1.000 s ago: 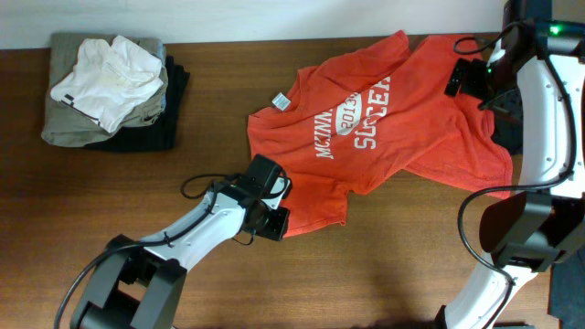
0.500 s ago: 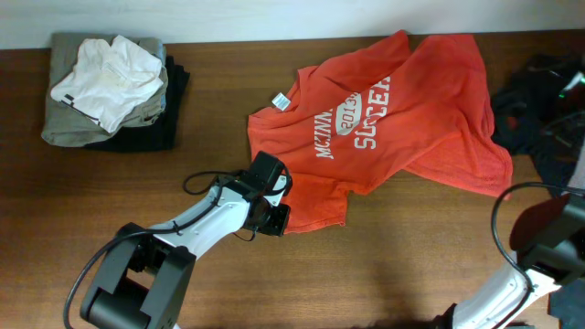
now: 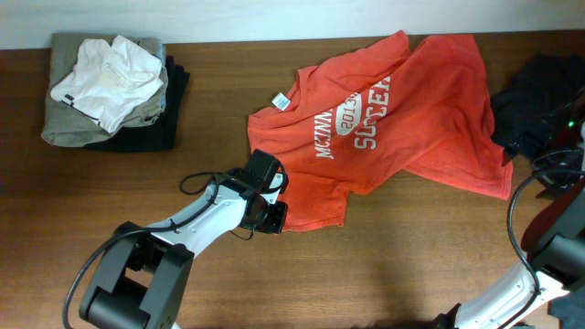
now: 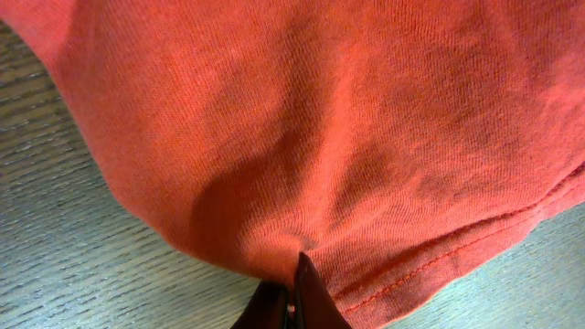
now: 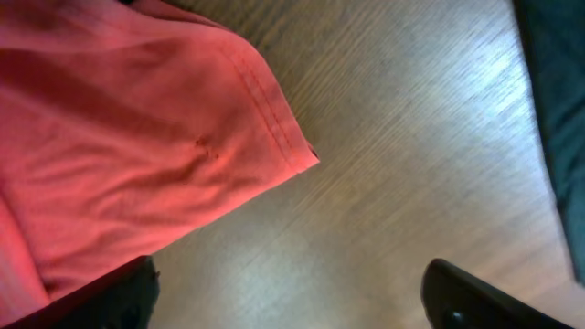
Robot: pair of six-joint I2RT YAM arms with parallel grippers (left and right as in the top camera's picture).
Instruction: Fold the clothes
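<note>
Right fingers (image 5: 466, 302) came down; left fingers (image 4: 306, 297) pinch knit T-shirt (image 3: 402, 100).

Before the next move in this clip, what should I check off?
1. Left claw shut on the red-orange fabric T-shirt hem: ok.
2. Right claw open, holding nothing: ok.
3. Right claw centred over the shirt's hem corner: not ok; bare wooden table lies between its fingers.
4. Shirt lying flat: not ok, it is rumpled and folded over itself.
5. Dark navy garment apart from the shirt: cannot tell.
</note>
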